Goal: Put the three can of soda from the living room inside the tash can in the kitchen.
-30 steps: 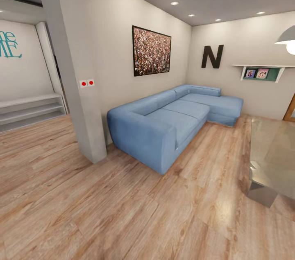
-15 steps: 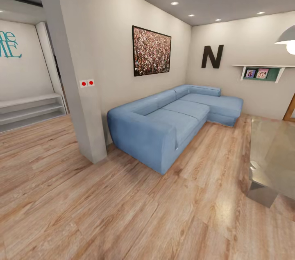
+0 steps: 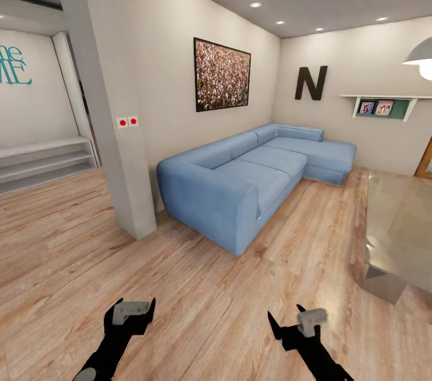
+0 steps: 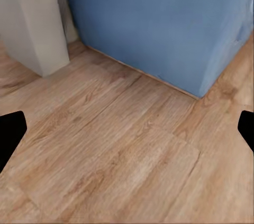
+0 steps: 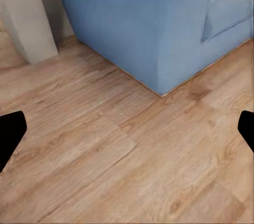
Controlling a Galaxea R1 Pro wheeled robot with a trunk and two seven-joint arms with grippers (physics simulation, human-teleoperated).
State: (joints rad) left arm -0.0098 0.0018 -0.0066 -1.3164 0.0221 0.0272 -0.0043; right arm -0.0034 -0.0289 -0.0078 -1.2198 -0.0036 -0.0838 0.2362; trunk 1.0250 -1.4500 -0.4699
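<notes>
I am in the living room, facing the long blue corner sofa (image 3: 252,174), the black letter N (image 3: 311,83) and the crowd picture (image 3: 221,74). The low glass table (image 3: 399,225) juts in at the right. The soda cans and the trash can are out of view. My left gripper (image 3: 133,309) hovers low over the wooden floor, open and empty. My right gripper (image 3: 291,321) is level with it, also open and empty. In the left wrist view the left gripper (image 4: 127,131) points at the sofa's near corner (image 4: 159,23). The right gripper (image 5: 127,131) faces the same sofa corner (image 5: 153,28).
A white wall pillar (image 3: 114,129) with two red switches stands left of the sofa arm. Behind it, a hallway opens with white steps (image 3: 42,162). A wall shelf with photos (image 3: 384,107) and a hanging lamp (image 3: 423,60) are at the right. Wooden floor (image 3: 198,303) stretches ahead.
Both grippers have come up into the bottom of the head view, where neither arm showed before. The room itself has not shifted.
</notes>
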